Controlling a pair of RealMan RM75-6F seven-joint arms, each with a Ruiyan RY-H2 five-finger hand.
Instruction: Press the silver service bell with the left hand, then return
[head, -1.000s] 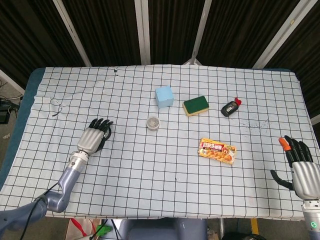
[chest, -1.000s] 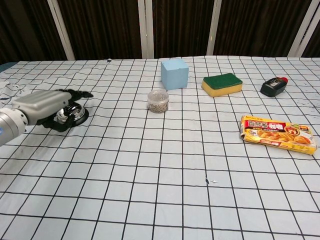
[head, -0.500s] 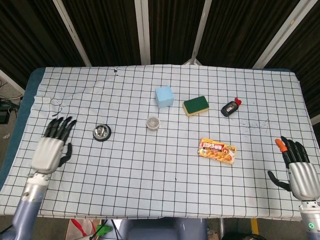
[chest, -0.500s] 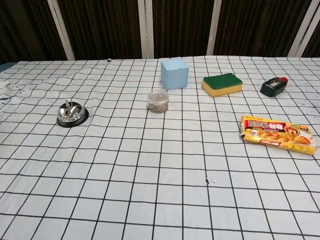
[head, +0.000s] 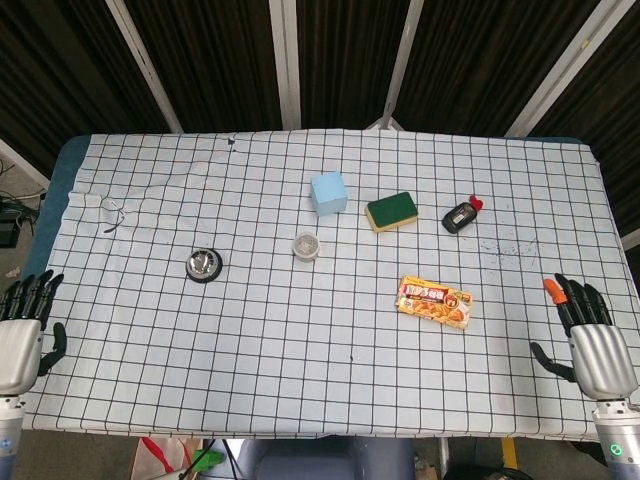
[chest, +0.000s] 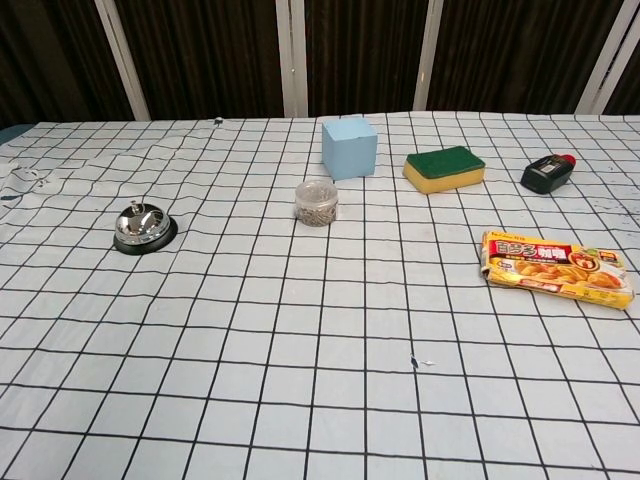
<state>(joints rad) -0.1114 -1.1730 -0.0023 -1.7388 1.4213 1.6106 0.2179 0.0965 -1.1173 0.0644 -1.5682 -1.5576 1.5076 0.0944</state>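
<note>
There is one silver service bell (head: 204, 264) on the checked tablecloth (head: 300, 350). It sits alone on the left part of the table, and nothing touches it.

There are two robot hands. The left hand (head: 20, 335) is at the near left edge of the table, well apart from the bell. Its fingers are spread and it holds nothing. The right hand (head: 590, 340) is at the near right edge. Its fingers are spread too, and it holds nothing.

I count five other things, one of each. One small clear jar (head: 306, 245) stands near the middle. One light blue cube (head: 329, 193) stands just behind it. One green and yellow sponge (head: 391, 211) lies to the right of the cube. One little black bottle with a red cap (head: 462, 214) lies further right. One yellow food box (head: 435, 302) lies flat, nearer the front.
</note>
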